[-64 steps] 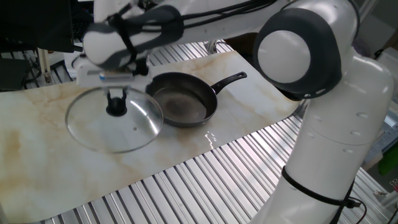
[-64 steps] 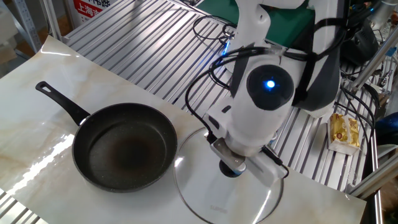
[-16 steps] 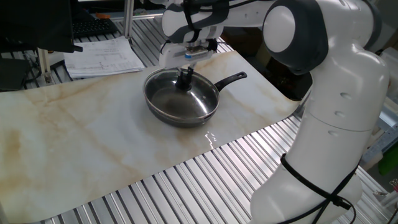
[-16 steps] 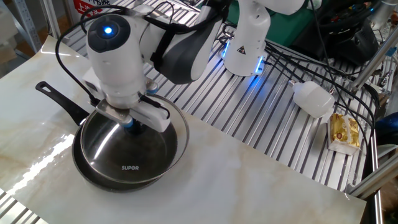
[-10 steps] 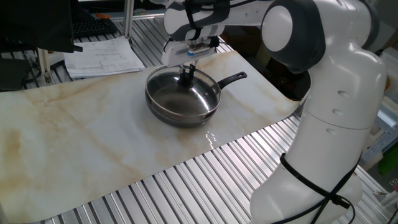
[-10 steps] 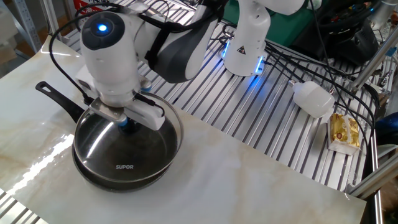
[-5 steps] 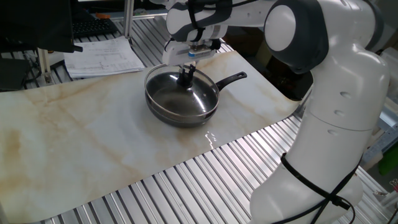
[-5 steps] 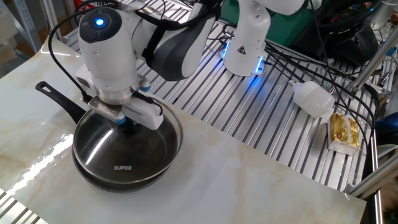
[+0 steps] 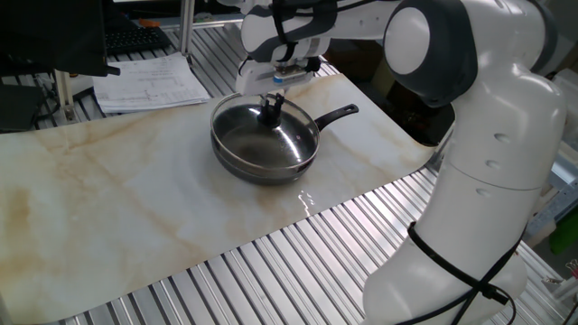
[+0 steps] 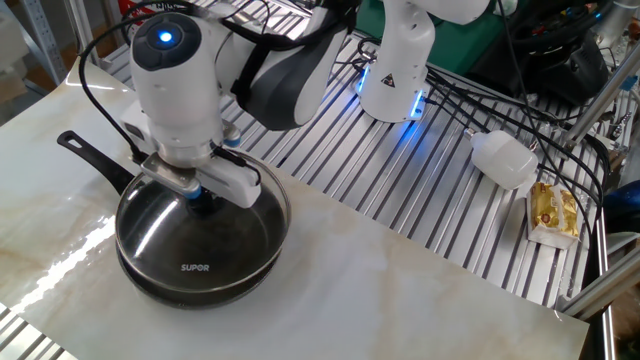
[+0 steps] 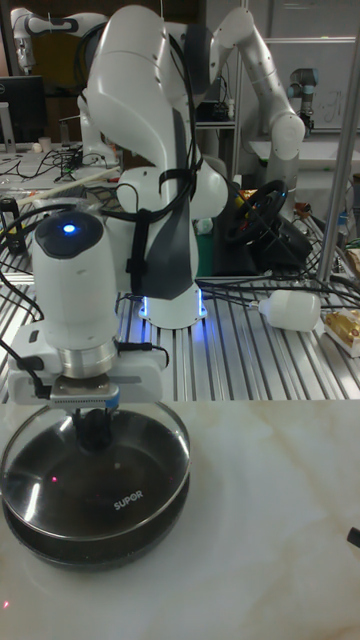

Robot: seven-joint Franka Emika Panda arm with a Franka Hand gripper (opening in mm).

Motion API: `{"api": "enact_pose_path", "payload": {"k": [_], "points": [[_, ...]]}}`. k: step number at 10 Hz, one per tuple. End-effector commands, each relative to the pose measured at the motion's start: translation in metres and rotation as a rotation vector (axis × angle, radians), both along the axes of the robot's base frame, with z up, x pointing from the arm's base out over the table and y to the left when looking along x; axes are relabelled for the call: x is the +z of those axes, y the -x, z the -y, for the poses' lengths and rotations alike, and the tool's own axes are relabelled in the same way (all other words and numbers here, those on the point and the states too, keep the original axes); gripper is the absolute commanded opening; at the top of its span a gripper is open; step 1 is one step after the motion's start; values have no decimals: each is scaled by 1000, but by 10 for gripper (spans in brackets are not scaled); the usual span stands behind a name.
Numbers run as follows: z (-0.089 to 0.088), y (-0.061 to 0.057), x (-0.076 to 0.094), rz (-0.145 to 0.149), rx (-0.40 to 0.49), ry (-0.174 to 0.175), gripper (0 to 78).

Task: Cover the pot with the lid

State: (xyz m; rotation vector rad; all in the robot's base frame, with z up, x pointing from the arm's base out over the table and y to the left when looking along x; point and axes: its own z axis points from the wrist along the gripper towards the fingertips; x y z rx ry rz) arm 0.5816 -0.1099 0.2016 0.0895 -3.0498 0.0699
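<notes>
Seating: I am lowering the glass lid (image 10: 205, 250) onto the frying pan (image 9: 262, 168), which sits on the marble tabletop (image 9: 108, 199) under my arm.
Grip: my gripper (image 11: 92, 424) is clamped on the lid's black knob (image 10: 203, 203), fingers either side of it.
Lid position: over the pan, its metal rim roughly matching the pan's rim; in the tall fixed view the left edge looks slightly raised, so I judge it not fully settled.
Pan: upright, its long handle (image 9: 336, 116) pointing out to one side, free of my fingers.
Doing it well: I should come straight down, keep the lid level, and centre rim on rim before letting go.
Release: part my fingers only once the lid rests by itself.
Risk: an off-centre drop could leave the lid tilted or nudge the pan.
</notes>
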Motion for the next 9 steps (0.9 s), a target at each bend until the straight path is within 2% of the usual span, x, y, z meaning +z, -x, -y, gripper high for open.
{"api": "enact_pose_path", "payload": {"k": [1, 5, 9], "points": [[8, 0, 0, 8, 11, 1, 12], [6, 2, -4, 8, 4, 4, 12], [4, 7, -16, 10, 8, 8, 12]]}}
